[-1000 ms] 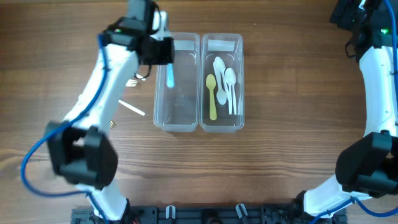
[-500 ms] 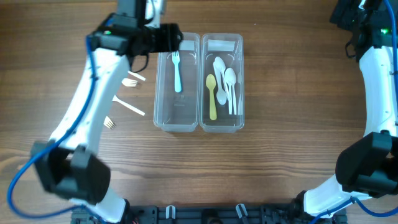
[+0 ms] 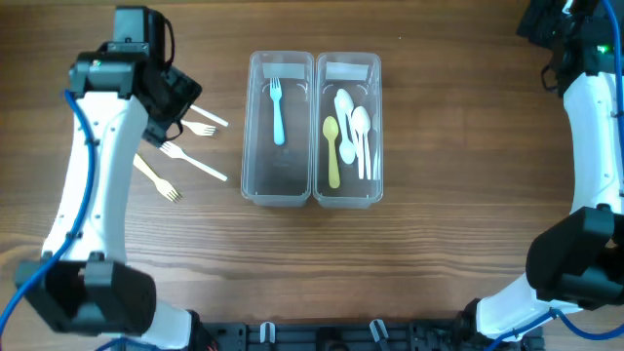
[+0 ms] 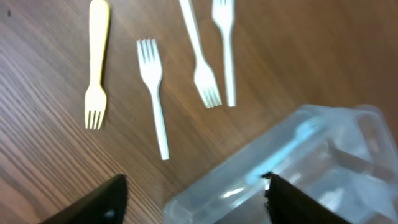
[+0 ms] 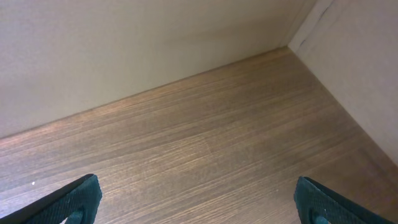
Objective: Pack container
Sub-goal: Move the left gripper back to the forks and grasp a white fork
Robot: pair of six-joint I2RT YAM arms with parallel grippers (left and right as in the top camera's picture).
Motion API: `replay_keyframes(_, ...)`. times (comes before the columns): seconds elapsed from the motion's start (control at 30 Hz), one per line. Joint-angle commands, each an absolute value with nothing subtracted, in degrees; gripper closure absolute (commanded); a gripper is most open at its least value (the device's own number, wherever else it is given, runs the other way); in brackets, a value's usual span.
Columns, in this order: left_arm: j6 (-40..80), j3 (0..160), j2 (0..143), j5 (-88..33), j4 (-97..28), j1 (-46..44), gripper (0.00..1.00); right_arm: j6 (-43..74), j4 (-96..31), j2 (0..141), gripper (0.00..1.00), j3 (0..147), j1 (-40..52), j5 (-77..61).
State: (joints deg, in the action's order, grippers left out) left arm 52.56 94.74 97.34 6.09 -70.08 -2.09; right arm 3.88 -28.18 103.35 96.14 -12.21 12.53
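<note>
Two clear containers stand side by side. The left container (image 3: 255, 146) (image 4: 323, 186) holds a blue fork (image 3: 277, 112) (image 4: 287, 152). The right container (image 3: 376, 146) holds a yellow-green spoon (image 3: 332, 148) and white spoons (image 3: 357, 125). My left gripper (image 3: 177, 97) (image 4: 196, 202) is open and holds nothing. It hangs left of the containers, above loose forks on the table: white forks (image 3: 195, 163) (image 4: 154, 93) and a yellow fork (image 3: 156, 177) (image 4: 96, 68). My right gripper (image 5: 199, 202) is open over bare wood at the far right back corner (image 3: 561, 29).
A pale wall runs along the table's far edge in the right wrist view (image 5: 155, 50). The two arms' bases stand at the front corners, the left one (image 3: 97, 302) and the right one (image 3: 575, 263).
My left gripper opened and let the blue fork drop into the left container, then swung left, away from the container, to above the loose forks. The right arm has not moved.
</note>
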Motion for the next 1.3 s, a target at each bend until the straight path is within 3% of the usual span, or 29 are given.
replay_keyframes(0.0,56.0,91.9,103.7,7.1,-70.1,-2.0,0.28,4.5,-28.1,102.7,0.00,97.2,-12.1,13.5)
replay_keyframes(0.27,57.2,90.0,114.0,6.9,-67.7,-1.7,0.21,4.5,-28.1,102.7,0.00,97.2,-12.1,13.5)
replay_keyframes(0.47,51.5,88.1,115.0,5.6,-62.4,1.4,0.21,4.5,-28.1,102.7,0.00,97.2,-12.1,13.5)
replay_keyframes(0.67,45.2,81.3,115.0,1.7,-56.2,3.6,0.34,4.5,-28.1,102.7,0.00,97.2,-12.1,13.5)
replay_keyframes(0.8,45.2,76.5,115.0,-0.2,-51.6,3.7,0.35,4.5,-28.1,102.7,0.00,97.2,-12.1,13.5)
replay_keyframes(0.97,45.2,73.3,115.0,-0.2,-48.1,3.7,0.45,4.5,-28.1,102.7,0.00,97.2,-12.1,13.5)
replay_keyframes(1.07,45.2,73.0,115.1,-0.2,-47.1,3.7,0.64,4.5,-28.1,102.7,0.00,97.2,-12.1,13.5)
replay_keyframes(1.17,45.2,73.0,115.1,-0.2,-46.6,3.7,0.68,4.5,-28.1,102.7,0.00,97.2,-12.1,13.5)
replay_keyframes(1.2,45.2,73.0,115.1,-0.2,-46.6,3.7,0.79,4.5,-28.1,102.7,0.00,97.2,-12.1,13.5)
replay_keyframes(1.27,45.2,73.0,115.1,-0.2,-46.7,3.7,0.84,4.5,-28.1,102.7,0.00,97.2,-12.1,13.5)
